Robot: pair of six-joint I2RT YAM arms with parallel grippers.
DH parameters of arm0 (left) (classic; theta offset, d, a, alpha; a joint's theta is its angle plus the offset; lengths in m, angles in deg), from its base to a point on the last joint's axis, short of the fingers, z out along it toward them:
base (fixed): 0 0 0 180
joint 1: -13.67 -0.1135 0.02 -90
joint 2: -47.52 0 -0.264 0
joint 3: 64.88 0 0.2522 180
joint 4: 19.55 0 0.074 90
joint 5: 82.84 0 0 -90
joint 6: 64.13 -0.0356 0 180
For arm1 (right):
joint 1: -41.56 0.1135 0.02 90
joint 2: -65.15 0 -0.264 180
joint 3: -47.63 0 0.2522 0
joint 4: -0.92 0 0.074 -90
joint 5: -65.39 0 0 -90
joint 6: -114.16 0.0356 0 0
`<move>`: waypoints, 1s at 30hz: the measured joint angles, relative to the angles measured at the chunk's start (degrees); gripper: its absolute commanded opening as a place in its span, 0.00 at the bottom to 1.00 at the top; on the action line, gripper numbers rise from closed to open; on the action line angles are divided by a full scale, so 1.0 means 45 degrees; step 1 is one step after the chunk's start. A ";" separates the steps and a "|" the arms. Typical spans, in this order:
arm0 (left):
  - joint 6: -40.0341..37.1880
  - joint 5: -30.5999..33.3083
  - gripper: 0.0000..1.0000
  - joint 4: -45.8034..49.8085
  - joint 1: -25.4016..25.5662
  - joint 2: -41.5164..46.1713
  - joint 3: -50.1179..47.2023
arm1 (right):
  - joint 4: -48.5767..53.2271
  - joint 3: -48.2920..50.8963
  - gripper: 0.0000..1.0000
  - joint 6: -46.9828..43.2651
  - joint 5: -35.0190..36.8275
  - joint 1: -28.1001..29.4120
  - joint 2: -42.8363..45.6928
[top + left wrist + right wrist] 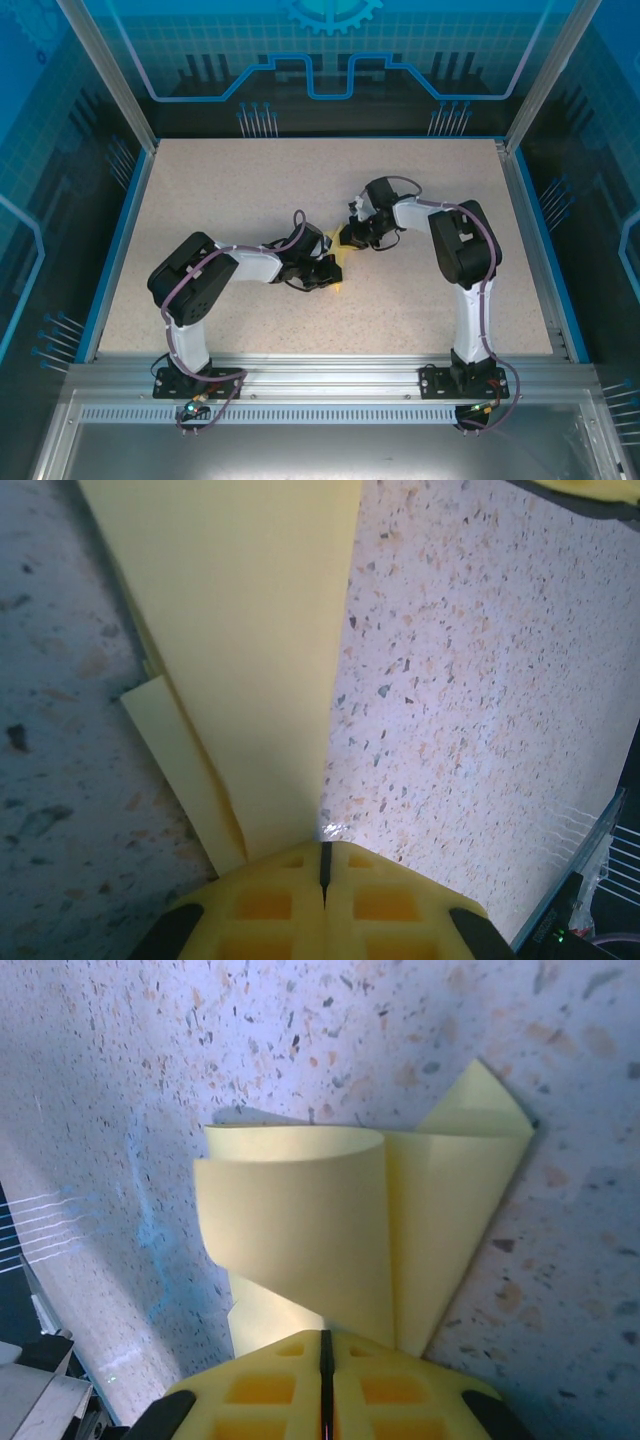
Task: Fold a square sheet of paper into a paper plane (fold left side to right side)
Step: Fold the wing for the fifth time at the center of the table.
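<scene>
The paper (300,1210) is near the middle of the table (250,180), far from every edge and corner. It has creases in it and a sharp tip on one side. Part of it lifts up off the table and bends over in a soft loop.

The left gripper (323,858) is squeezed tight on one end of the paper. The right gripper (325,1345) is squeezed tight on another part, right under the loop. The two grippers are very close, with the paper between them.

What could go wrong? I think the paper could rip. It is thin, and two grippers pinch it at once. If they pull away from each other, or one twists, it may tear at a pinch.

The fold could also come out crooked. The loop is round, not flat. If it gets pressed down while the sides do not line up, the crease lands in the wrong spot and the fold will be lopsided.

The paper could slip too. Only a small bit sits in each pinch. A quick move could slide it out, and then the loop would spring open.

The grippers could bump each other, since they are so close. A bump could crush the paper or shove it along the table.

Slow, small moves, with both grippers going the same way, look safest to me.
</scene>
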 measured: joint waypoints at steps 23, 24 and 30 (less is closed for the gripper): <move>0.0044 -0.0010 0.02 -0.0029 0.0000 -0.0034 0.0010 | 0.0986 -0.3279 0.11 -0.0374 0.0418 -0.0733 -0.1855; 0.0044 -0.0015 0.03 -0.0029 0.0000 -0.0034 0.0010 | 0.1069 -0.3487 0.11 -0.0408 0.0427 -0.0767 -0.1957; 0.0049 -0.0068 0.08 -0.0053 -0.0010 -0.0034 0.0010 | 0.1175 -0.5105 0.11 -0.0418 0.0680 -0.1239 -0.2856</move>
